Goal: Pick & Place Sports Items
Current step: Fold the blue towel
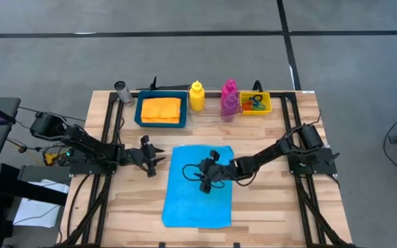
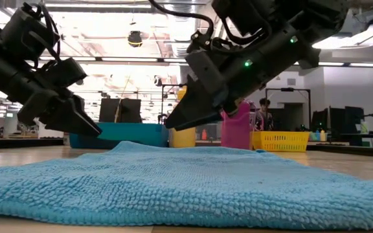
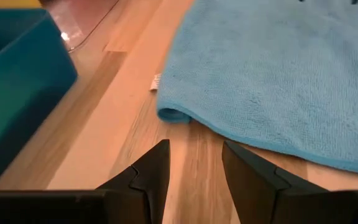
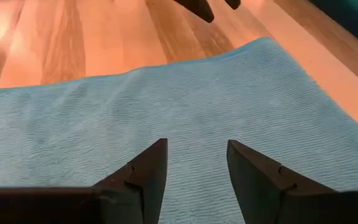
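A: Right claw [image 1: 204, 176]?
B: Over the middle of the cyan cloth [image 1: 200, 184], tips angled down, fingers [image 4: 143, 174] apart w/ nothing between them. Prob lining up to pinch the fabric.
A: Left claw [image 1: 151, 160]?
B: Just off the cloth's left edge, low over bare counter [image 1: 129, 200], also parted and empty. Wrist view shows it aimed at the cloth's curled corner – looks set to take that corner, I'd guess.
A: So cloth's not lifted?
B: No, spread flat on the near-centre of the counter, a bit rumpled at the left edge.
A: Rest of the items?
B: Far row: orange cloth [image 1: 161, 109] folded in the blue tray [image 1: 139, 110], yellow bottle [image 1: 196, 96] right of it, magenta bottle [image 1: 229, 91] w/ the purple bottle [image 1: 229, 107] nearer, touching or overlapping – can't tell which. Rings [image 1: 255, 103] in the small yellow bin [image 1: 267, 102], far right.
A: Meaning?
B: Cyan cloth seems the last piece to stow.
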You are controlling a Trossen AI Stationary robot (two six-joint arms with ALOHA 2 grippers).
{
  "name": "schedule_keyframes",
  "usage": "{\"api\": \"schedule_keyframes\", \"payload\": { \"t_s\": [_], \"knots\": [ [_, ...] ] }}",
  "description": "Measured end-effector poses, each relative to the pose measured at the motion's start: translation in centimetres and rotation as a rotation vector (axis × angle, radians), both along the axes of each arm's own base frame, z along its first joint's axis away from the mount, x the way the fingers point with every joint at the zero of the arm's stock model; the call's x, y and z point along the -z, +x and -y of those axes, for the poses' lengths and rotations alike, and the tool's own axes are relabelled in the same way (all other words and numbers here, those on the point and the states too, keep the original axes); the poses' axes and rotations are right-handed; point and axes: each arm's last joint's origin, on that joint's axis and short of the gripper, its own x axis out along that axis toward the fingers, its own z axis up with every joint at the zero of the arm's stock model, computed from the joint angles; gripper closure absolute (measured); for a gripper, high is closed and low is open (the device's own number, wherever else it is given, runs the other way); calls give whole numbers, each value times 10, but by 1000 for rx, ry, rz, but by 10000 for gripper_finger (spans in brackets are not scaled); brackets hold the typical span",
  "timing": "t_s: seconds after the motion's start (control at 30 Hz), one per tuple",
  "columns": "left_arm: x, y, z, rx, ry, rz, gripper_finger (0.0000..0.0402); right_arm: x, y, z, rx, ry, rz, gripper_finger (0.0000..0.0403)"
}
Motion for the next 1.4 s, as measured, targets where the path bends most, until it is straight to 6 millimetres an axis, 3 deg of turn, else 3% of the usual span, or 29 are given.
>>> {"api": "schedule_keyframes", "payload": {
  "t_s": [1.1, 1.4],
  "knots": [
    [5, -3, 1, 9, -73, -42, 257, 16, -13, 0, -41, 0, -139, 244],
    [7, -4, 1, -9, -94, -59, 257, 38, -8, -1, -62, 53, -144, 244]
  ]
}}
